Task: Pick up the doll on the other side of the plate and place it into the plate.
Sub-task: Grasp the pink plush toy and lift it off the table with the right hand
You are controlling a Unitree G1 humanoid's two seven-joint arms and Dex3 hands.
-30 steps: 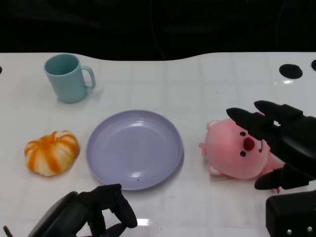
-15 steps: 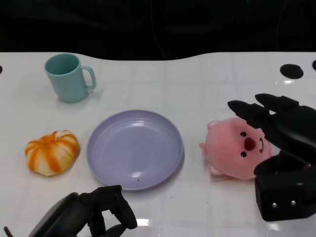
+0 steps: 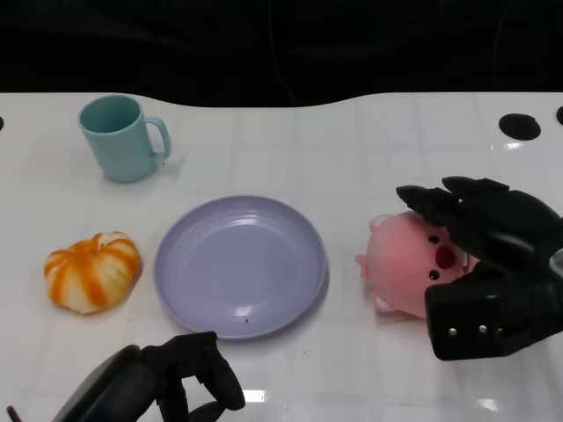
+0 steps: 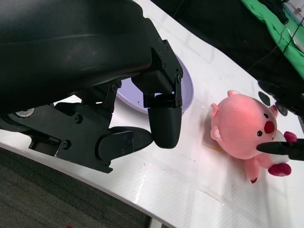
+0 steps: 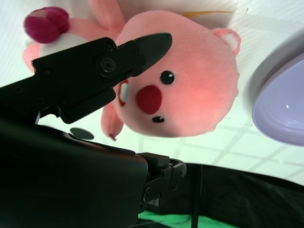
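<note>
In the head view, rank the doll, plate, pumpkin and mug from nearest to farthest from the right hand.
1. Doll: directly under the right hand, at the table's right.
2. Plate: centre, beside the doll.
3. Mug and pumpkin: both far left, mug at the back, pumpkin nearer the front; too close to call.

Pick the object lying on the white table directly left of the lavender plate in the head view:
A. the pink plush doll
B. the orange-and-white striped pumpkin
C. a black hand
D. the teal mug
B: the orange-and-white striped pumpkin sits just left of the round lavender plate, while the teal mug stands farther back and the pink plush doll lies on the plate's right.
</note>
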